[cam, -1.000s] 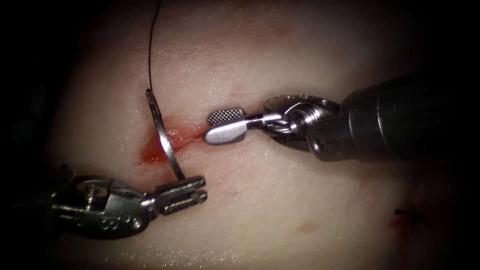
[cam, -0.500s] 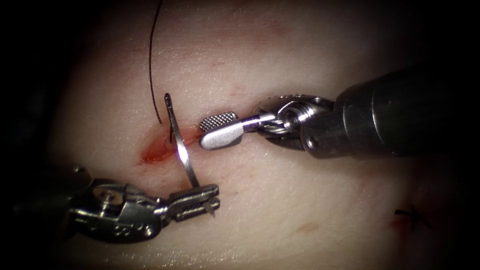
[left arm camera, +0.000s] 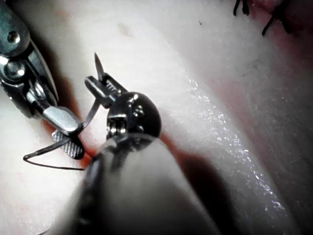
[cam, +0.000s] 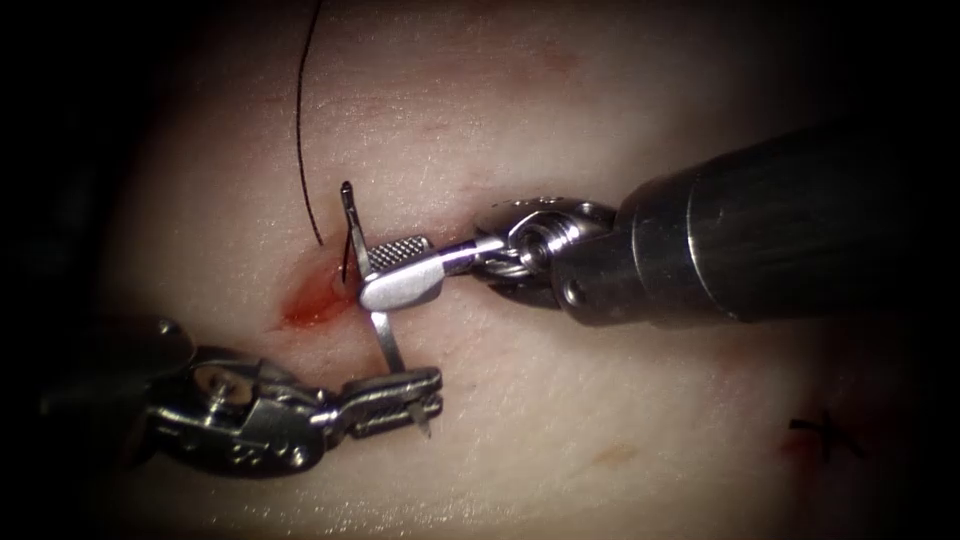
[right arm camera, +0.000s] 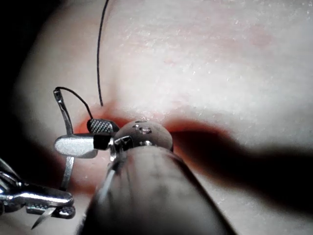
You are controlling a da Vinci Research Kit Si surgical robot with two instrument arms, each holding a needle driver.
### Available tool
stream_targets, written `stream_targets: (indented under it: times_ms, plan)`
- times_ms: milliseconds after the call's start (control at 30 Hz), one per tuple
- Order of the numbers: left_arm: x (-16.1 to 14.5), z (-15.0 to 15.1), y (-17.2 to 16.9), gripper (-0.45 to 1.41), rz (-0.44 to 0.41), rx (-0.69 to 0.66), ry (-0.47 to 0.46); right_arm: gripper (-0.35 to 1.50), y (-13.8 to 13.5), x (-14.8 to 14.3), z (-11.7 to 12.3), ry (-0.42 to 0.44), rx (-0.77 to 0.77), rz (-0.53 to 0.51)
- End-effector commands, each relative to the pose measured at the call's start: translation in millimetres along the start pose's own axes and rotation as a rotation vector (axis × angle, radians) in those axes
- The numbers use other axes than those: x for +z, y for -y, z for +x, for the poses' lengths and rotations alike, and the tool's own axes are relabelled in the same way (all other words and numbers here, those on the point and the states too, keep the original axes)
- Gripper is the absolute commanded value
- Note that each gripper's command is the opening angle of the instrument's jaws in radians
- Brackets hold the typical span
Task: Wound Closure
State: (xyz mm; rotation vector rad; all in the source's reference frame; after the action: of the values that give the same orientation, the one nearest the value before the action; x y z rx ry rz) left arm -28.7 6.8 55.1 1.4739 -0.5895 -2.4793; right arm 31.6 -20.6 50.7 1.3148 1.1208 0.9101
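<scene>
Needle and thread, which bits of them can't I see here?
1. Thread: in the endoscope view the top edge cuts it off, so its far end is unseen.
2. Needle, free of the tissue and held near its point by the left tool: in the endoscope view the empty right tool covers its middle.

No text, label, brand, number or sign can be read anywhere in these views.
</scene>
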Motion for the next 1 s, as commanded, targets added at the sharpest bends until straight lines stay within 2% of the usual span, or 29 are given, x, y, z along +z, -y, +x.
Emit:
stream_targets:
  times_ms: [33,300,333,367,400,433,467,500,533,567,1000]
  plan:
    - [0.6,0.1,-0.7,-0.45,-0.002,-0.002,-0.006,1.30,-0.5,1.2,-0.5,0.000,0.001,0.003]
    - [0.7,0.1,-0.7,-0.45,-0.006,0.000,-0.012,1.25,-0.4,1.7,-0.6,0.008,0.005,0.022]
    - [0.7,0.1,-0.7,-0.45,-0.006,0.000,-0.013,1.20,-0.4,1.7,-0.6,0.008,0.005,0.022]
    - [0.7,0.1,-0.8,-0.45,-0.005,0.000,-0.013,1.00,-0.3,1.6,-0.6,0.010,0.004,0.023]
    - [0.7,0.1,-0.8,-0.45,-0.005,0.000,-0.013,1.00,-0.3,1.6,-0.6,0.010,0.004,0.023]
    - [0.7,0.1,-0.8,-0.45,-0.005,0.001,-0.013,0.88,-0.3,1.5,-0.7,0.011,0.004,0.024]
    - [0.7,0.1,-0.9,-0.45,-0.008,0.001,-0.013,0.96,-0.3,1.1,-0.7,0.014,0.005,0.027]
    - [0.7,0.1,-0.9,-0.45,-0.008,0.001,-0.013,0.96,-0.3,1.1,-0.7,0.014,0.005,0.027]
    - [0.6,0.1,-0.9,-0.45,-0.012,0.002,-0.013,1.10,-0.2,0.9,-0.7,0.015,0.006,0.027]
    - [0.6,0.0,-0.9,-0.45,-0.012,0.002,-0.014,1.11,-0.2,0.7,-0.8,0.017,0.006,0.029]
    - [1.1,0.0,-1.1,-0.45,-0.021,0.005,-0.012,1.16,0.6,1.1,-0.8,0.025,0.000,0.066]
